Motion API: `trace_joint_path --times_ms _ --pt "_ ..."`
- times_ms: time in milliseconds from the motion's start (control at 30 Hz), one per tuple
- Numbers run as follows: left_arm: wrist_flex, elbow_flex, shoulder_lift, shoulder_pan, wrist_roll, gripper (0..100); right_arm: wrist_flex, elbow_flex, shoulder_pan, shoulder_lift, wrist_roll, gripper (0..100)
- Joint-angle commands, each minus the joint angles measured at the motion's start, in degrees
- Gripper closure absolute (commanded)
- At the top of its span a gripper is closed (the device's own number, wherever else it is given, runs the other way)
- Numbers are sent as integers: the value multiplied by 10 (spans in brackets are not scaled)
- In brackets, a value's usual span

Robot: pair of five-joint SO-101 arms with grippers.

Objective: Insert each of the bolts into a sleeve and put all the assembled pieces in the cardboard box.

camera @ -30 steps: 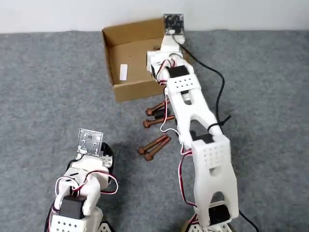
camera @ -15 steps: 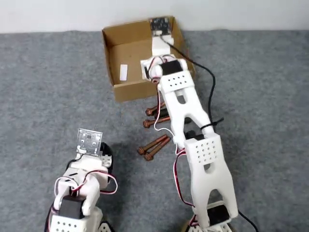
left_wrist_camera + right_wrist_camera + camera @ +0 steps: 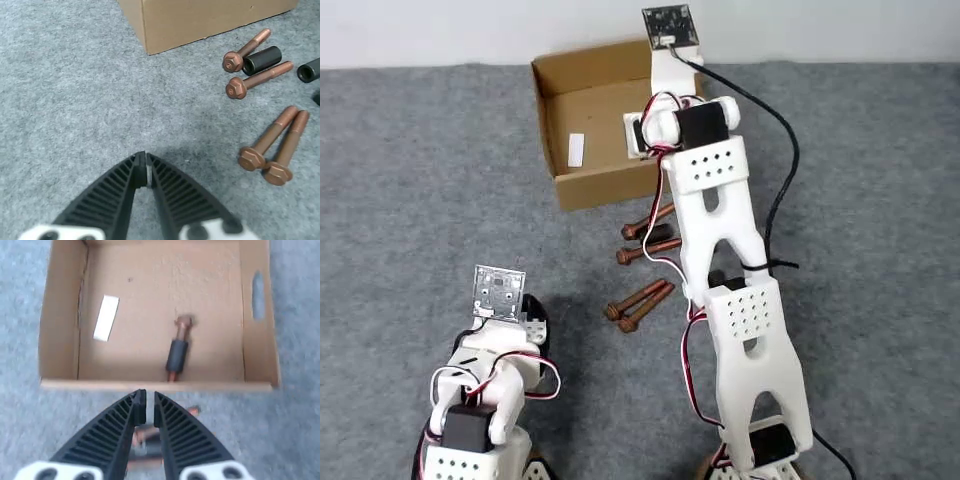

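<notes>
The cardboard box [image 3: 60, 315] lies under my right gripper [image 3: 150, 400] and holds one bolt pushed into a black sleeve [image 3: 177, 352]. The right gripper hangs above the box's near wall, nearly shut with a thin slit and nothing held. My left gripper [image 3: 145, 170] is shut and empty, low over the carpet, well short of the loose parts. Two copper bolts [image 3: 247, 50] [image 3: 257, 80] lie by the box with a black sleeve [image 3: 262, 60] between them. Another sleeve [image 3: 310, 69] sits further off. Two more bolts [image 3: 277, 147] lie side by side.
A white label [image 3: 106, 317] is stuck to the box floor. In the high view the right arm [image 3: 720, 230] stretches over the loose bolts [image 3: 638, 300] towards the box [image 3: 548, 120], covering part of them. Grey carpet [image 3: 420, 200] lies open on the left.
The right arm's wrist swung left over the box, then came back right and lifted. The left arm barely moved.
</notes>
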Motion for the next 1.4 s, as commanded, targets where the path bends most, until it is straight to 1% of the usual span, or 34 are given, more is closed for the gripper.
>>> trace_joint_path --times_ms 0,167,300,400,533,633,733,767,867,933,1000,1167,1367 --pt "1 -3 -3 -4 -2 995 35 -53 0 -15 9 990" --pt "2 -3 -3 -4 -2 995 36 -25 -4 -48 10 991" --pt "2 -3 -3 -4 -2 995 36 68 -2 -116 10 991" --pt "3 -3 -3 -4 -2 995 36 215 0 -196 7 991" --pt "3 -3 -3 -4 -2 995 35 473 -3 -320 11 987" --pt "4 -3 -3 -4 -2 995 33 636 -4 -383 55 986" --pt "4 -3 -3 -4 -2 995 31 731 -4 -402 78 968" --pt "4 -3 -3 -4 -2 995 30 748 -2 -402 79 944" --pt "4 -3 -3 -4 -2 995 27 770 -1 -394 80 832" --pt "4 -3 -3 -4 -2 995 23 770 -1 -375 95 775" --pt "4 -3 -3 -4 -2 995 17 770 -1 -349 114 779" --pt "4 -3 -3 -4 -2 995 -19 770 0 -287 140 839" --pt "4 -3 -3 -4 -2 995 -68 770 0 -252 177 846"
